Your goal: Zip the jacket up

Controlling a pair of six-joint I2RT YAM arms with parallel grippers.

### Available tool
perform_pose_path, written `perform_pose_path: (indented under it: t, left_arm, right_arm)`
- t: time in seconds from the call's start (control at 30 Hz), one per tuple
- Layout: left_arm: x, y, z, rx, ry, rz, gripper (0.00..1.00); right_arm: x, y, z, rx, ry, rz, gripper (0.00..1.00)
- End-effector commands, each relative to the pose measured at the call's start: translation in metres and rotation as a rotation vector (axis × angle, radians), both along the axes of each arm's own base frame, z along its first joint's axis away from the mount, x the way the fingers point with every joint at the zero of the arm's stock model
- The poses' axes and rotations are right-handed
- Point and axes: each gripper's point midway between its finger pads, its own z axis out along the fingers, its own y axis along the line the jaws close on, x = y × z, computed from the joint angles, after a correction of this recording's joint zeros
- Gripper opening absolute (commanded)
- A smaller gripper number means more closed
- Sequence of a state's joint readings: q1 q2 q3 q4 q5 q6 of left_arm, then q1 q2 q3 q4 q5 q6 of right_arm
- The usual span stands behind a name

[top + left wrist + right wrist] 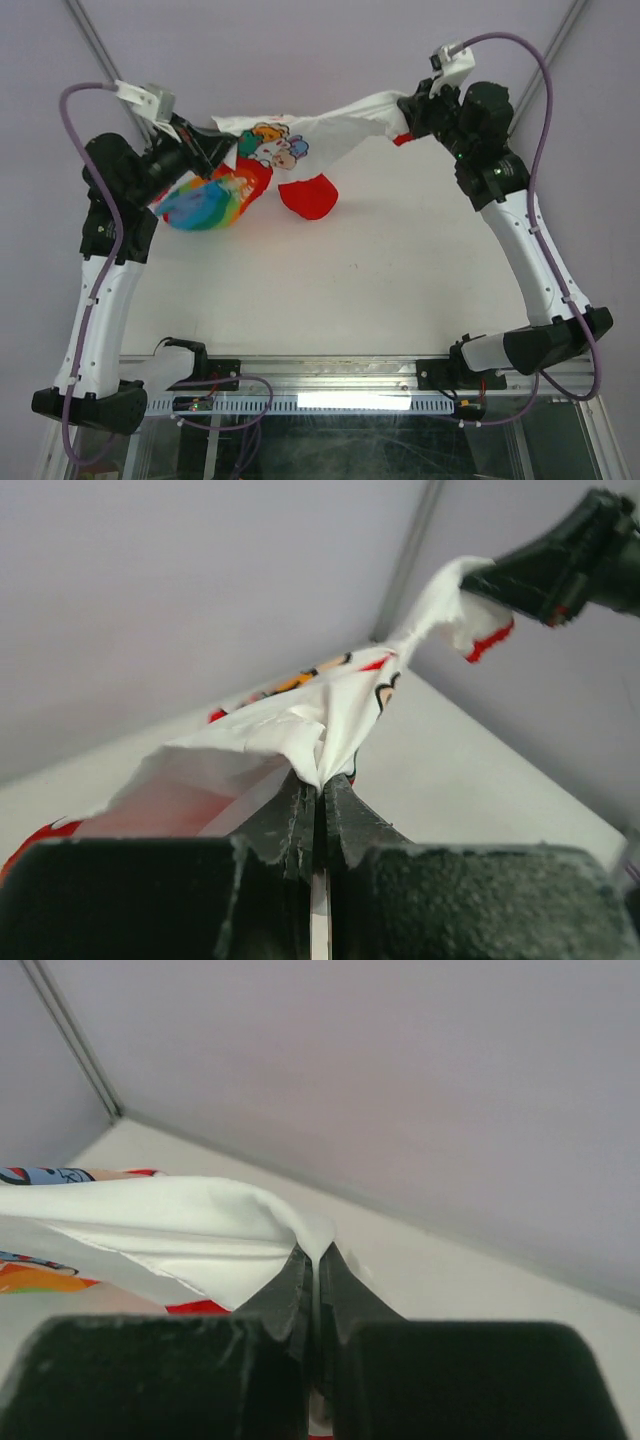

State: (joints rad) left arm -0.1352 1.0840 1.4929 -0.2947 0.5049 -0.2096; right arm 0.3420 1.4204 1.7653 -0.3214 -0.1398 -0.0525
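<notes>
The jacket (pixel 300 135) hangs stretched in the air between my two grippers at the far side of the table. Its white body with cartoon prints spans the middle, a rainbow panel (pixel 205 205) droops at the left and the red hood (pixel 310 195) sags below. My left gripper (pixel 218 145) is shut on white fabric (pixel 300 730) at the jacket's left end. At the right end my right gripper (pixel 410 115) is shut on a white fold (pixel 220 1225), with a red cuff (pixel 403 139) just beneath. The zipper does not show.
The white table (pixel 380 280) lies under the jacket. A grey back wall (pixel 320 50) stands close behind both grippers, with slanted metal poles (pixel 100 45) at each corner. My right gripper (pixel 560 565) shows in the left wrist view at upper right.
</notes>
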Motion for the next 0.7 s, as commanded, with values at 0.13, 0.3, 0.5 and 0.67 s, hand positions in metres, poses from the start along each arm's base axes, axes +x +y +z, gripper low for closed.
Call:
perform_pose_path:
  t: [0.13, 0.3, 0.5, 0.67]
  left_arm:
    - [-0.072, -0.096, -0.166, -0.064, 0.402, -0.342, 0.00]
    - [-0.136, -0.148, -0.240, -0.016, 0.540, -0.501, 0.00]
    - [-0.164, -0.178, -0.258, 0.113, 0.552, -0.585, 0.32]
    - [-0.146, -0.167, -0.239, 0.162, 0.506, -0.471, 0.58]
  right_arm:
    - [-0.004, -0.059, -0.192, -0.068, 0.317, -0.273, 0.00]
    - [-0.026, -0.091, -0.273, -0.060, 0.462, -0.430, 0.04]
    - [-0.043, -0.107, -0.301, -0.078, 0.582, -0.509, 0.45]
    - [-0.060, -0.090, -0.293, -0.045, 0.643, -0.416, 0.70]
